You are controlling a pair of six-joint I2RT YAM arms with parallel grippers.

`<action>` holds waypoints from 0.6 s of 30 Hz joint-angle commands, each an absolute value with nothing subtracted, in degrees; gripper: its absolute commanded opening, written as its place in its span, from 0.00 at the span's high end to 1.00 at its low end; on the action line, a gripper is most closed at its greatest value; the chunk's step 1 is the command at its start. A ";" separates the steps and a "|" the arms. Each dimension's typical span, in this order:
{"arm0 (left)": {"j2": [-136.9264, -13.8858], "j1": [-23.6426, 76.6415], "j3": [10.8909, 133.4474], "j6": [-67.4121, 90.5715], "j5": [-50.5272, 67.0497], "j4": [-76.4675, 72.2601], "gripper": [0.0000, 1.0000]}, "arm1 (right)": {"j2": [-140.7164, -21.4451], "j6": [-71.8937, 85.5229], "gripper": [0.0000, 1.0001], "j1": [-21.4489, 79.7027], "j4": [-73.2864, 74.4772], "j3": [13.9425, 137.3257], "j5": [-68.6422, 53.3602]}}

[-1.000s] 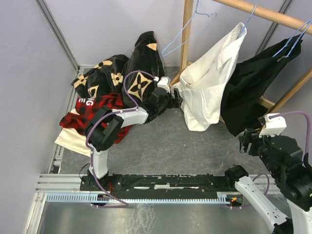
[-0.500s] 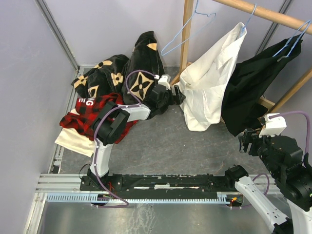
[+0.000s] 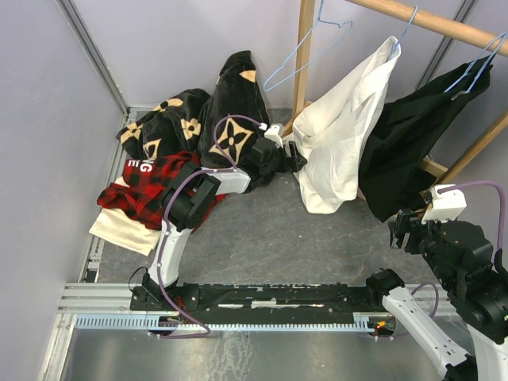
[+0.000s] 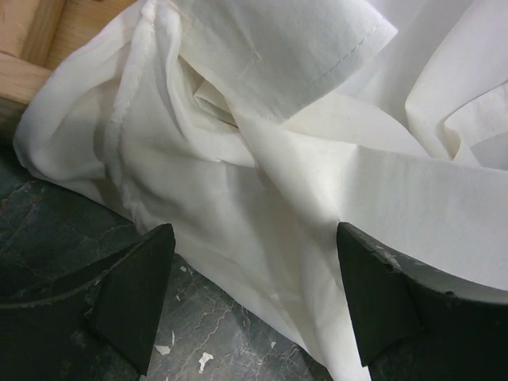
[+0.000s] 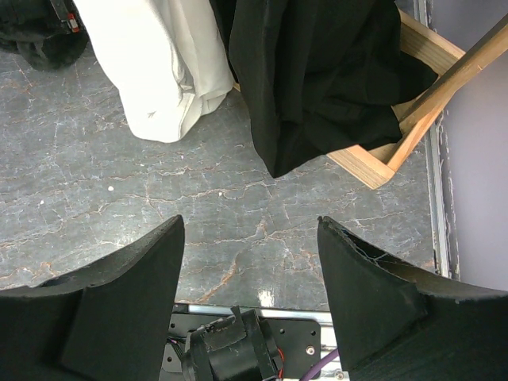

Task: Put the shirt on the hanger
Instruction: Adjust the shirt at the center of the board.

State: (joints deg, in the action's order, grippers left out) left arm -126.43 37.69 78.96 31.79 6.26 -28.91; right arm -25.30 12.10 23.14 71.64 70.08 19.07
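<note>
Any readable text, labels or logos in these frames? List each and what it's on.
"E": white block letter on the red plaid shirt in the left pile, top view.
Letters just above it: cut off by folds, perhaps "G", not readable.
Flowered black garment: tan flower marks only, no words.
White shirt and hanging black garment: no text in the wrist views.

Your left arm point(image 3: 168, 242) rose from its base, bent at the elbow, and its forearm reached forward and to the right across the table. Your left gripper point(image 4: 254, 298) was low, with its dark fingers point(image 4: 131, 298) spread wide apart. Your right arm point(image 3: 460, 254) was folded back near the right edge. Your right gripper point(image 5: 248, 262) pointed downward with its jaws parted and gripping nothing.
</note>
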 commanded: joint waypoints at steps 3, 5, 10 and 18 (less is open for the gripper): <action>-129.55 36.47 80.89 34.28 7.44 -29.18 0.22 | -25.31 11.60 0.25 23.02 70.64 70.35 19.16; -129.89 36.48 80.87 34.56 7.60 -29.22 0.32 | -25.31 11.60 0.25 23.00 70.68 70.39 19.16; -128.90 36.47 79.99 34.72 8.04 -29.81 0.57 | -25.31 11.66 0.25 22.96 70.73 70.38 19.25; -126.55 36.54 79.80 34.45 8.70 -29.70 0.97 | -25.85 11.51 0.25 22.99 70.58 70.57 18.75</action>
State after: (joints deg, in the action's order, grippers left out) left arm -129.08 36.97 79.42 33.19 7.97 -28.71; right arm -25.30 12.10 23.14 71.64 70.08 19.07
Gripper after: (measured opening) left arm 0.070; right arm 0.754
